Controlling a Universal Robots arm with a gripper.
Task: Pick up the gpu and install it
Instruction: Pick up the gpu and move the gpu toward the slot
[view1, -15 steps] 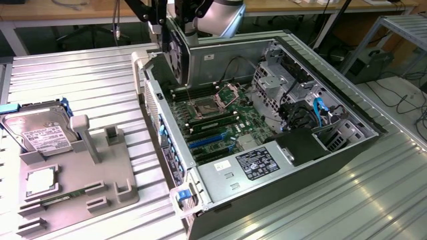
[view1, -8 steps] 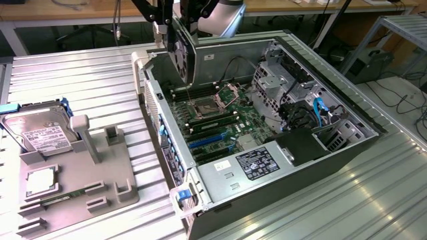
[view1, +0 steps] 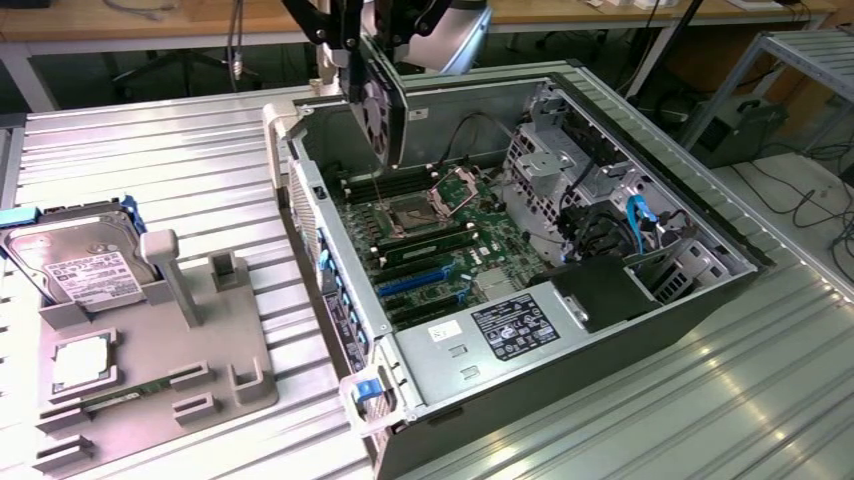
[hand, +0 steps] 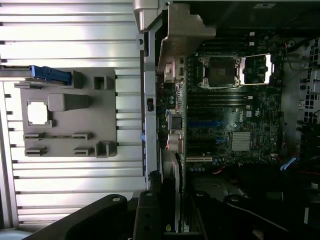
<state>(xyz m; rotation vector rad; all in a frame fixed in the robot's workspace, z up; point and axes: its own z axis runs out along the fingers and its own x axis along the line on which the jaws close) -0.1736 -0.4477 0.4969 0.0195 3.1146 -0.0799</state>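
Your gripper (view1: 363, 50) is pinching the gpu (view1: 379, 100) by its upper part. The card hangs on edge in the air with its long side running downward. It is over the open computer case (view1: 601, 380), above the end of the case nearest the table's (view1: 174, 160) far edge. Its lower end is above the motherboard (view1: 461, 240), close to the CPU socket (view1: 407, 215), and you can see a gap beneath it. The blue expansion slots (view1: 407, 282) lie farther along the board toward the table's near edge, well apart from the card.

From the wrist view you look down the gpu (hand: 171, 175) edge-on. The black fingers (hand: 149, 215) are pressed against its faces, and the motherboard (hand: 235, 100) is spread out below.

Near the table's edge on the exterior view's left lies the grey fixture tray (view1: 140, 335). A hard drive (view1: 87, 265) leans in its holder at the tray's far end. A CPU chip (view1: 83, 360) lies flat, and a RAM stick (view1: 127, 392) rests close to the tray's near end.
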